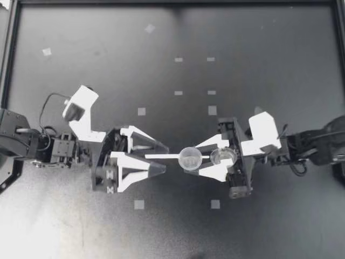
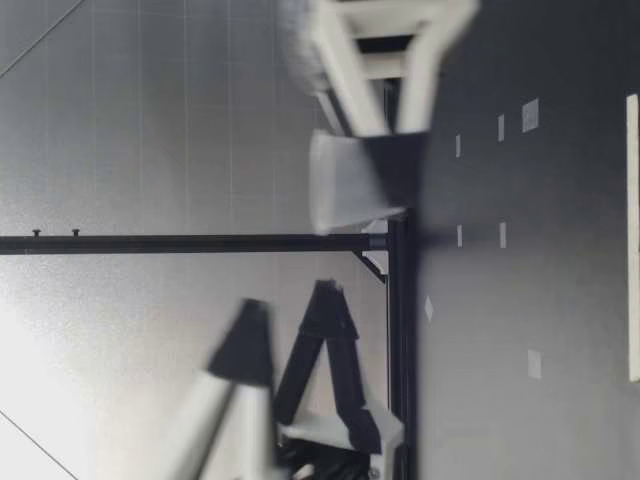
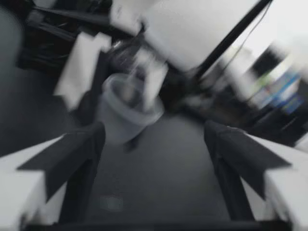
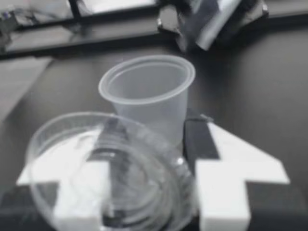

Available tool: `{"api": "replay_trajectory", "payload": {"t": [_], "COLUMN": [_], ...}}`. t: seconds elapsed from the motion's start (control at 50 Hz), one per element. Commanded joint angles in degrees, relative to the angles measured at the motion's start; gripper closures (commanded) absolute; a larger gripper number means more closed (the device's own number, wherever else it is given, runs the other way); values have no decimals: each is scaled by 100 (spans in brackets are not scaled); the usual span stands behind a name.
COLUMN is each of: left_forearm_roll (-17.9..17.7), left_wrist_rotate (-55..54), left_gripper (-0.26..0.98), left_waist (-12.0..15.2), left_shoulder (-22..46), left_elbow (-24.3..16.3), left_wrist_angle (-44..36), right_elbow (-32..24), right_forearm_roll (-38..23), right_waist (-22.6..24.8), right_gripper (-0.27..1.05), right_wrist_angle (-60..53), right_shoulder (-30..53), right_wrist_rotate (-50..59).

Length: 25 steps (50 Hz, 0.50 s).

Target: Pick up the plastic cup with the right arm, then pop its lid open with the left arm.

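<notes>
Top view: right pincer (image 1: 197,161) tight around clear cup (image 1: 190,157), left pincer (image 1: 166,159) wide.

Dark matte table (image 1: 280,48), black frame (image 1: 12,54) along its edges. Flat pale tape marks lie on it. Reference: the big tape square (image 1: 212,110) near the middle.
- Left of it, level with it: another square (image 1: 141,111).
- From it toward the frame's long bar (image 1: 172,2): four small marks (image 1: 178,93) in a two-by-two grid.
- Farther that way and left: a tilted square (image 1: 150,28) and a lone square (image 1: 47,52).
- On the opposite side of it: two squares (image 1: 215,204) side by side.
</notes>
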Motion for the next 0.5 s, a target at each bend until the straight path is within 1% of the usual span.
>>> {"api": "replay_trajectory", "payload": {"t": [0.0,0.1,0.16,0.32,0.48], "left_forearm_roll": [-9,-18,-44,-44,-53], "left_wrist_rotate": [826,2101,2426,2496,2496], "left_gripper": [-2,-2,-2,-2,-2], "left_waist": [18,18,18,18,18], "left_shoulder": [-176,-167,-176,-211,-229], "left_elbow": [-26,18,0,18,18], "left_wrist_angle": [114,448,510,466,457], "right_elbow": [-35,-44,-62,-141,-167], "right_forearm_roll": [-9,-9,-9,-18,-9], "right_waist": [62,88,88,97,97], "right_gripper": [50,50,50,50,50], "right_wrist_angle": [70,-9,-105,-387,-378], "right_shoulder": [-369,-378,-272,35,62], "right_wrist_rotate": [70,79,79,88,44]}}
